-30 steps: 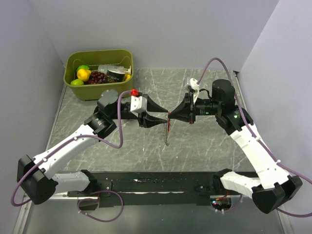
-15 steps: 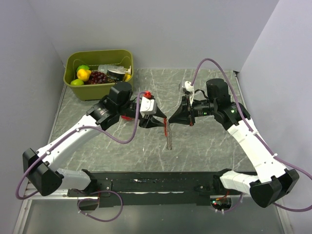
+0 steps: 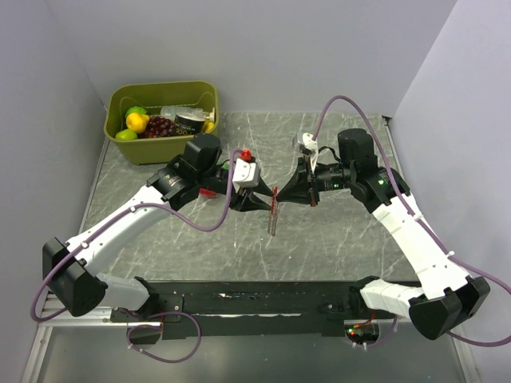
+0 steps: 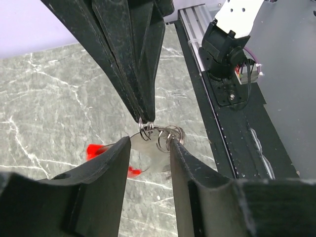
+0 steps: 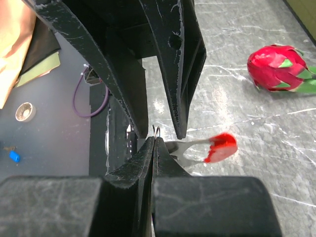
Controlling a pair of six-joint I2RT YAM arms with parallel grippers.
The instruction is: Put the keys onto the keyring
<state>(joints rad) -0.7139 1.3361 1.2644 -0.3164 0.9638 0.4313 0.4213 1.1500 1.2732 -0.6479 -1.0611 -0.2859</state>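
The keyring [image 3: 273, 209] hangs in mid-air over the table's middle, its chain dangling below. My right gripper [image 3: 279, 194] is shut on one of its silvery rings [image 5: 156, 131]. The red fob [image 5: 220, 147] sticks out sideways on a silvery piece. My left gripper [image 3: 266, 201] meets it from the left and is open. In the left wrist view its fingertips [image 4: 123, 148] straddle the cluster of rings [image 4: 163, 136], with the right gripper [image 4: 146, 118] pinching from above. The fob [image 4: 95, 150] lies partly behind the left finger. I cannot make out a separate key.
An olive-green bin [image 3: 160, 149] with toy fruit and a tin stands at the back left. A round red toy with green leaves [image 5: 278, 66] lies on the marble table, mostly hidden under the left arm in the top view [image 3: 206, 192]. A black rail [image 3: 263, 302] runs along the near edge.
The left arm has turned its wrist and lowered its gripper a little, still close against the right gripper. The right gripper has dropped slightly. The hanging chain has swung a little.
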